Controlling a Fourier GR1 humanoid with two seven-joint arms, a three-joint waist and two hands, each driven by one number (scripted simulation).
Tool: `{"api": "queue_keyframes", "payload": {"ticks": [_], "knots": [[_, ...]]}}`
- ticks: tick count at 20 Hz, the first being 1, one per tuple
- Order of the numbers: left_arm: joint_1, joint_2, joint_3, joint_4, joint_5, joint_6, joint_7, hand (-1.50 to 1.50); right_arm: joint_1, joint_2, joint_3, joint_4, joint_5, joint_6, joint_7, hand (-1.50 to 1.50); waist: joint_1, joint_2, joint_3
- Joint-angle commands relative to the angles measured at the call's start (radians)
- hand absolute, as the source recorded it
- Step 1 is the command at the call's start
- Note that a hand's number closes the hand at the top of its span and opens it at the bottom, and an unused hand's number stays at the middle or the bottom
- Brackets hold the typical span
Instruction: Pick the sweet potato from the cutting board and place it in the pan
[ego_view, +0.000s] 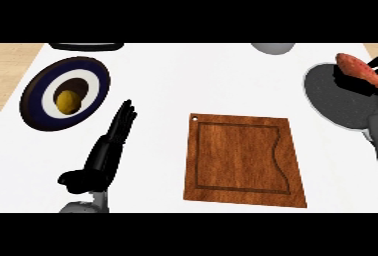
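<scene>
The reddish sweet potato (357, 69) is at the far right, over the far part of the dark grey pan (328, 105). My right hand (353, 85) shows as black fingers curled just under and around it, and mostly hides behind it. The wooden cutting board (244, 160) lies bare in the middle of the counter, left of the pan. My left hand (111, 145) rests open at the lower left with its fingers straight and pointing away, holding nothing.
A dark blue and white plate (37, 107) with a yellow round item (68, 101) sits at the far left. A black rim (87, 46) and a grey round object (273, 48) show at the counter's far edge.
</scene>
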Motion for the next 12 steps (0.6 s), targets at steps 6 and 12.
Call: {"api": "queue_keyframes", "payload": {"ticks": [6, 12], "knots": [[-0.024, -0.010, -0.025, 0.004, -0.013, -0.007, 0.009, 0.00, -0.124, -0.136, -0.068, 0.377, -0.045, 0.082, -0.072, 1.50, 0.030, 0.013, 0.001], [-0.015, -0.012, -0.030, -0.006, 0.002, -0.023, 0.004, 0.00, -0.166, -0.181, -0.031, 0.511, -0.026, 0.372, -0.048, -1.50, 0.057, 0.022, 0.004]]}}
